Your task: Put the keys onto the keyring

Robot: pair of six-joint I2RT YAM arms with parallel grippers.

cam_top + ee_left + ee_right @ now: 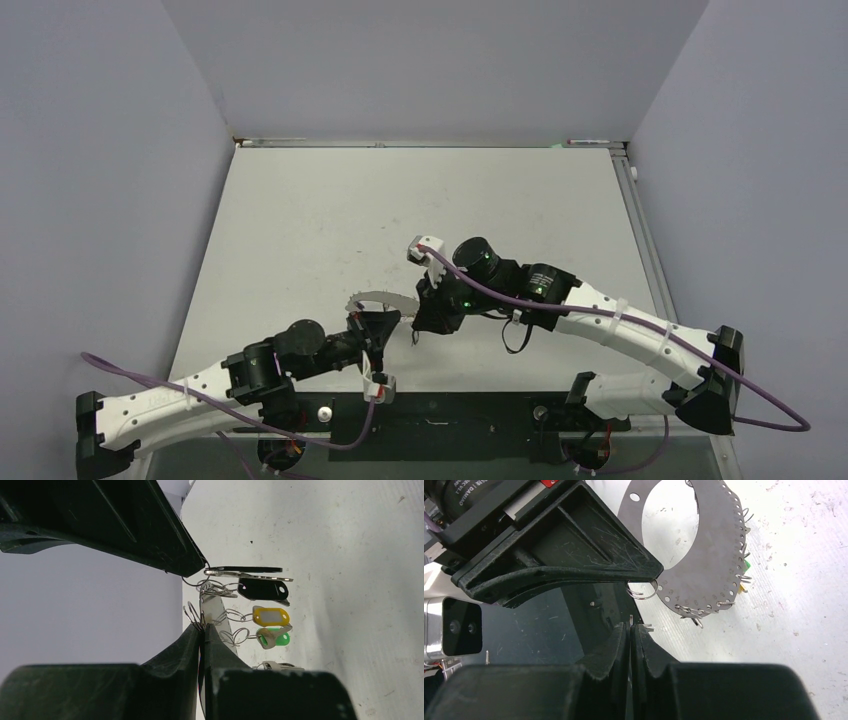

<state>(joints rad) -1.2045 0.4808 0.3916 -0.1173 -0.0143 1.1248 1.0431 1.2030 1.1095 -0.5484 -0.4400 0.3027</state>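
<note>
The keyring point(380, 298) is a flat grey hoop with small holes along its rim. My left gripper point(378, 325) is shut on its edge and holds it upright over the table. In the left wrist view the fingertips point(192, 635) pinch the hoop point(212, 607); keys with black point(262, 589), yellow point(271, 616) and green point(274, 637) tags hang from it on small wire rings. My right gripper point(420, 325) is right beside the hoop point(716, 545). Its jaws point(630, 626) are shut on a thin wire ring with a key point(250, 574) and a black tag, held near the hoop's rim.
The white table point(420, 200) stretches far and wide behind the grippers, with walls at left, back and right. The black base plate point(450, 415) lies along the near edge. Another key point(280, 666) shows low beside the left fingers.
</note>
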